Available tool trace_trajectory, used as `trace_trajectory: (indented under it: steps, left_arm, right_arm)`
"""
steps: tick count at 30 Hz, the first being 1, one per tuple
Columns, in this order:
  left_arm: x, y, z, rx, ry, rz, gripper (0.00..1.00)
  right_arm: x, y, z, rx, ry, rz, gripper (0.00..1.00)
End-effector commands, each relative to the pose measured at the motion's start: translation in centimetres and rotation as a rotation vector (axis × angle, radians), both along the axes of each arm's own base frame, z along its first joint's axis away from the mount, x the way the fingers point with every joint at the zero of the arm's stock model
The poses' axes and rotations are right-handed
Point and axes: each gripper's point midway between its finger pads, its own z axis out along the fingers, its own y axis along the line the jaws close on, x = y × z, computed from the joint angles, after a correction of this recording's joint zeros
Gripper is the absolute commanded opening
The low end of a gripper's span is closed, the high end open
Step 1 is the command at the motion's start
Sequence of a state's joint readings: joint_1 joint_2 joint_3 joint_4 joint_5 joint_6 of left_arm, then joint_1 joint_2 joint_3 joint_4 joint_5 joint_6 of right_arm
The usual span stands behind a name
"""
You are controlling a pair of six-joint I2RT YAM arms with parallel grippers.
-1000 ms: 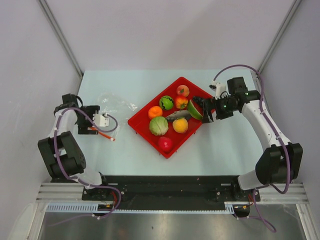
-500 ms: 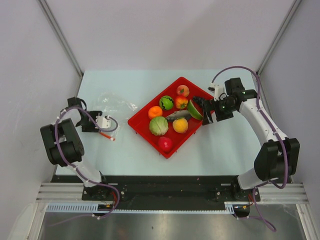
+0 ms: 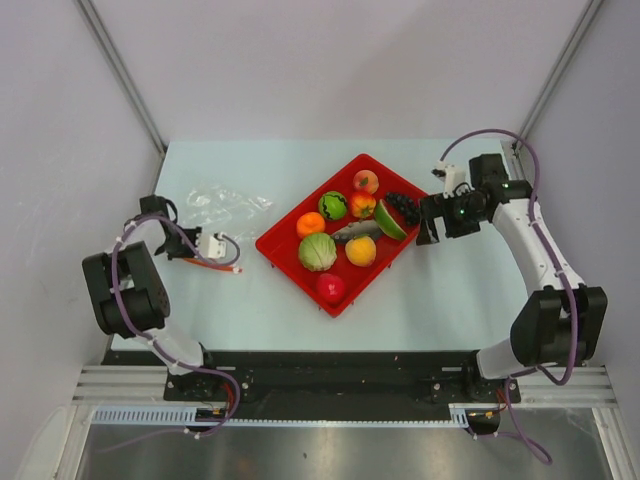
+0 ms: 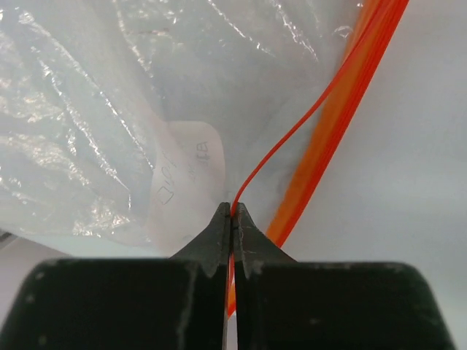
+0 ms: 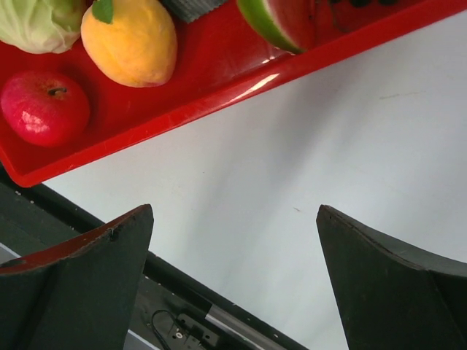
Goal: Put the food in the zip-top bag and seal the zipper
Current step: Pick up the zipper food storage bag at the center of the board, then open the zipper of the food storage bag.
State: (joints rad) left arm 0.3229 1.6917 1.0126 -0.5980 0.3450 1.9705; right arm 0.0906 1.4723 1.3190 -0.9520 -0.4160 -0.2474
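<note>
The clear zip-top bag (image 3: 222, 203) lies flat at the table's left, its white label (image 4: 182, 182) facing up. My left gripper (image 3: 192, 254) is shut on one thin lip of the orange-red zipper (image 4: 292, 124), right at its fingertips (image 4: 232, 213); the other lip lies on the table. The food sits in the red tray (image 3: 275, 245): cabbage (image 3: 317, 251), orange (image 3: 310, 223), striped melon (image 3: 333, 205), peach (image 3: 366, 181), watermelon slice (image 3: 389, 220), grapes (image 3: 403, 206), red apple (image 5: 44, 106). My right gripper (image 3: 427, 232) hangs open and empty over the table just right of the tray.
The tray's rim (image 5: 219, 87) runs across the top of the right wrist view. Below it the table's near edge and the black base rail (image 5: 182, 306) show. Side walls and frame posts (image 3: 120, 70) close in the table.
My left gripper has shut on the zipper lip after standing open at the bag's mouth. The right gripper has drawn back to the right, off the tray's edge, still open.
</note>
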Motion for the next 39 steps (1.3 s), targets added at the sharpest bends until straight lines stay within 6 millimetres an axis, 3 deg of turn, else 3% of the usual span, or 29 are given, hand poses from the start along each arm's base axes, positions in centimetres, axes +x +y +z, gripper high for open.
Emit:
trace_trajectory:
  steps: [1,3,8,12,17,19,21,24,25,26,27,28,30,31,32,33,34,35,37,38,39]
  left_arm:
    - [2.1,-0.3,6.4,-0.083,-0.105,0.111,0.00]
    - [1.6,-0.4,7.7,-0.157,-0.076,0.267,0.00]
    - [-0.2,-1.8,13.3,-0.367,-0.030,0.607,0.00]
    - [-1.6,-3.0,16.2,-0.518,0.002,0.872,0.00]
    - [-3.2,-5.6,19.4,-0.771,0.072,1.224,0.00]
    - [-3.7,-6.8,20.9,-0.870,0.068,1.335,0.00]
    - [-4.0,-8.7,22.1,-0.941,0.079,1.329,0.00]
    - [-4.4,-10.8,24.0,-1.076,0.069,1.355,0.00]
    - [-4.7,-11.4,24.7,-1.127,0.074,1.373,0.00]
    - [-4.8,-12.0,25.0,-1.147,0.082,1.376,0.00]
    - [-4.9,-12.1,25.2,-1.165,0.085,1.392,0.00]
    - [-4.9,-12.3,25.6,-1.201,0.095,1.427,0.00]
    - [-5.1,-12.1,26.1,-1.221,0.074,1.465,0.00]
    - [-5.2,-11.7,26.2,-1.226,0.054,1.503,0.00]
    - [-5.4,-11.4,26.5,-1.228,0.031,1.518,0.00]
    - [-5.6,-11.1,26.8,-1.229,0.013,1.531,0.00]
    - [-5.8,-10.6,27.0,-1.226,-0.015,1.557,0.00]
    - [-6.0,-10.4,27.3,-1.227,-0.034,1.566,0.00]
    - [-6.6,-10.1,28.0,-1.245,-0.075,1.580,0.00]
    - [-6.8,-9.9,28.1,-1.248,-0.093,1.590,0.00]
    - [-7.2,-9.9,28.4,-1.256,-0.102,1.587,0.00]
  right_arm:
    - [1.1,-0.8,4.6,0.095,-0.152,0.010,1.00]
    - [1.6,-1.3,6.0,0.133,-0.206,0.000,1.00]
    - [1.8,0.2,8.9,0.178,-0.305,0.050,1.00]
    - [2.2,1.7,11.4,0.276,-0.340,0.048,1.00]
    - [2.8,6.8,15.4,0.465,-0.390,0.075,1.00]
    - [3.1,9.6,17.2,0.546,-0.420,0.112,0.99]
    - [2.9,12.7,17.9,0.633,-0.374,0.120,0.95]
    - [3.6,16.4,20.6,0.729,-0.424,0.138,0.88]
    - [3.3,19.3,20.5,0.759,-0.407,0.183,0.88]
    - [3.3,20.6,21.0,0.777,-0.405,0.194,0.87]
    - [3.3,22.0,22.3,0.807,-0.407,0.192,0.86]
    - [2.9,25.0,21.6,0.826,-0.373,0.233,0.85]
    - [2.7,27.8,21.8,0.857,-0.358,0.252,0.84]
    - [2.6,29.1,23.7,0.899,-0.390,0.271,0.83]
    - [1.9,31.7,22.4,0.904,-0.347,0.301,0.82]
    - [1.9,32.9,22.8,0.915,-0.355,0.304,0.81]
    - [1.6,33.9,24.5,0.951,-0.372,0.315,0.81]
    - [0.9,36.2,23.5,0.957,-0.335,0.340,0.81]
    - [0.1,38.4,23.7,0.985,-0.322,0.368,0.80]
    - [-0.3,39.1,25.2,1.009,-0.345,0.389,0.80]
    - [-0.9,40.7,24.3,1.008,-0.323,0.402,0.80]
